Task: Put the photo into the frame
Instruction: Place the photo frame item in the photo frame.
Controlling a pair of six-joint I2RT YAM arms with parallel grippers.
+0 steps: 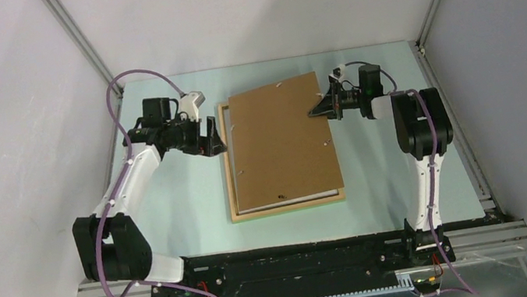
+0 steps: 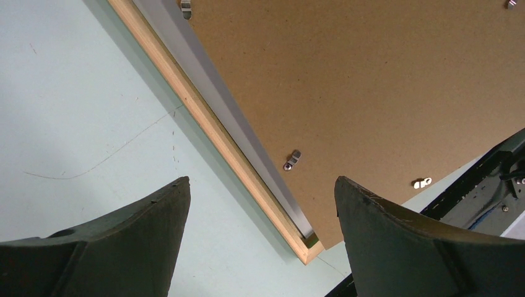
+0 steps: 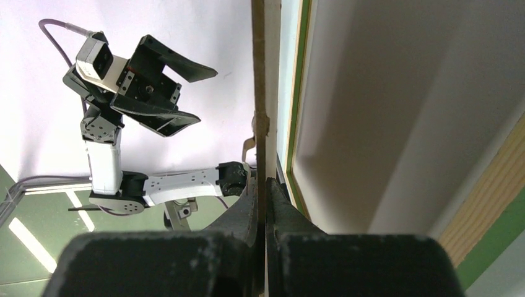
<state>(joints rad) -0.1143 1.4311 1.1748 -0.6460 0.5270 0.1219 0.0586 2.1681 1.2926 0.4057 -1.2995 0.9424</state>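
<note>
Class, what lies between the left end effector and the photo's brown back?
The wooden side rail of the frame, then a pale strip inside it, before the brown back of the photo. The left wrist view shows it best.

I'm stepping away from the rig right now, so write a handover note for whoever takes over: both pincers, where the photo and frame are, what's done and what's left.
Left pincer: open, empty, beside the far left rail of the frame.
Right pincer: shut on the right edge of the photo.
Thin rectangular light-wood frame: lying back up on the pale green table.
Large rectangular photo with plain brown board back: back up over the frame, skewed, with its far right corner overhanging the rail.
Done: photo brought over the frame.
Left: square it up, seat it inside the frame, release.
</note>
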